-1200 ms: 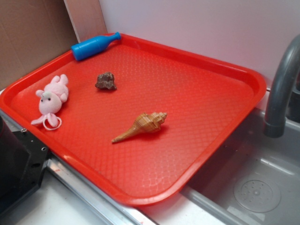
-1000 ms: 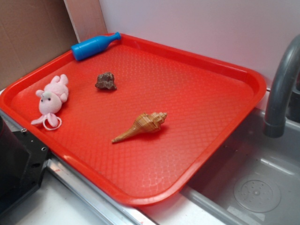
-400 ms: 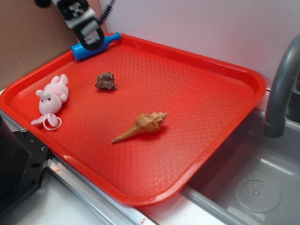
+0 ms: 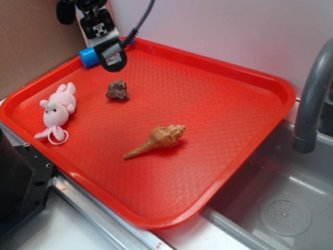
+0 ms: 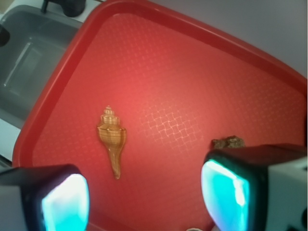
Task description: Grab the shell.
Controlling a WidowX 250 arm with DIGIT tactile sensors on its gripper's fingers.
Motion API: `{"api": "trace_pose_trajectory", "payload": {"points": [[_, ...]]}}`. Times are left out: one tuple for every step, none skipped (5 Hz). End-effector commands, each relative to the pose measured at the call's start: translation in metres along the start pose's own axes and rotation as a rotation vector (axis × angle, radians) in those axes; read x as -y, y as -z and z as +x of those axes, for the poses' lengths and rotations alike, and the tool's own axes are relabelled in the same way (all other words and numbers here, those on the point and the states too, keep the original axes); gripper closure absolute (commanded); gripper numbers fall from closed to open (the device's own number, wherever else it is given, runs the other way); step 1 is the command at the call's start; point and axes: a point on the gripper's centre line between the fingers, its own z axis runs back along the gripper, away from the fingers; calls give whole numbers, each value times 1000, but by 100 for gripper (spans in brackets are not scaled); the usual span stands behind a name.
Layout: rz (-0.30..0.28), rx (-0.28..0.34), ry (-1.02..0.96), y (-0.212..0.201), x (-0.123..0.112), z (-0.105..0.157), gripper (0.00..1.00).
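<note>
Gripper (image 4: 111,54) of ours has come a little farther in over the far left corner of the tray (image 4: 270,83) since the earlier frame, now covering more of the blue bottle (image 4: 88,57). Its fingers (image 5: 65,202) stand wide apart with nothing between them. We see the shell (image 4: 157,139) lying flat near the middle of the tray, well apart from the gripper, where it lay before. The rock (image 4: 118,90) and the pink toy (image 4: 57,109) have not shifted either. In the wrist view the rock (image 5: 227,142) is partly hidden behind one finger, and in the exterior view the arm above the gripper is cut off by the frame's top edge.
</note>
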Motion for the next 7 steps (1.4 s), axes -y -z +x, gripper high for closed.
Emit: {"api": "trace_pose_trajectory", "payload": {"points": [[15,26,6,-5,4,4,0],[15,26,6,-5,4,4,0],[-36,58,181,11,12,14,0],[-83,-2,223,42,27,12,0],[-88,-51,255,73,35,14,0],[-114,-86,281,101,34,21,0],[-101,-118,293,115,48,13,0]]}}
